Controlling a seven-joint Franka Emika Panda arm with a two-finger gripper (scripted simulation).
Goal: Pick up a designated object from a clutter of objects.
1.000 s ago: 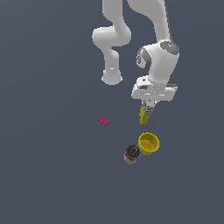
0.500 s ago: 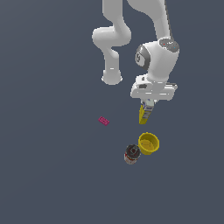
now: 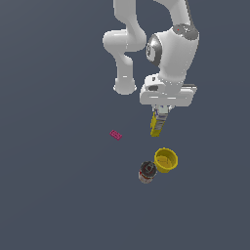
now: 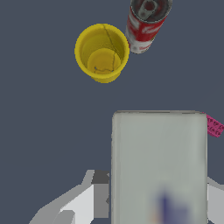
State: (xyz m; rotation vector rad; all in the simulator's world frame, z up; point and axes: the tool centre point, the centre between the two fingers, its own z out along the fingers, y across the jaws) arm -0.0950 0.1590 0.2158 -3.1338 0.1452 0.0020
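My gripper (image 3: 160,112) is shut on the tall yellow carton (image 3: 157,124), which hangs below the hand, slightly tilted. In the wrist view the carton's grey-white top (image 4: 159,162) fills the space between my fingers (image 4: 94,192). The round yellow cup (image 3: 165,159) and the dark red-and-white can (image 3: 147,171) stand close together, apart from the carton; both also show in the wrist view, the cup (image 4: 102,52) and the can (image 4: 146,24). The tiny pink brick (image 3: 115,135) lies flat toward the exterior view's left.
The white arm's base (image 3: 125,85) stands behind the hand. The floor (image 3: 53,195) is plain dark grey. In the wrist view the pink brick (image 4: 214,126) peeks out beside the carton.
The hand with the carton has risen slightly. The cup, can and brick have not moved.
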